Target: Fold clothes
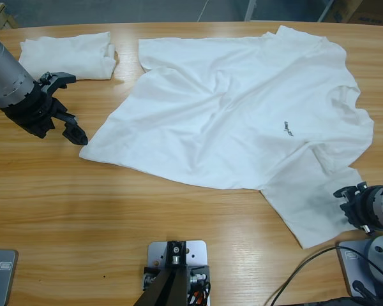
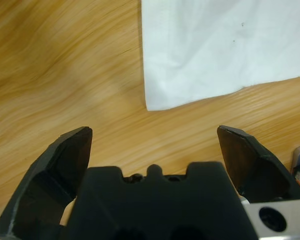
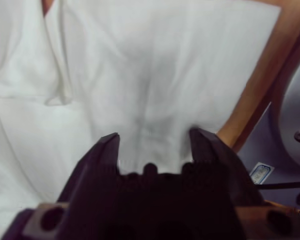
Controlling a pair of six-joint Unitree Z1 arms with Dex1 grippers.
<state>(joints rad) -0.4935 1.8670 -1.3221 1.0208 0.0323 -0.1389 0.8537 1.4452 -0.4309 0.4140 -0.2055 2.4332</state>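
On the long wooden worktop (image 1: 115, 210) the large white cotton T-shirt (image 1: 242, 121) is spread flat, its corner just ahead of the open, empty left end effector (image 2: 155, 142), while the right end effector (image 3: 155, 145), also open, is held over a sleeve, so only one layer might be pinched.

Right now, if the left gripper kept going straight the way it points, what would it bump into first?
Probably the corner of the white T-shirt. The left gripper has its jaws open over bare wooden table, with that hem corner just ahead. Tilted down, it might touch wood first; depth is unclear.
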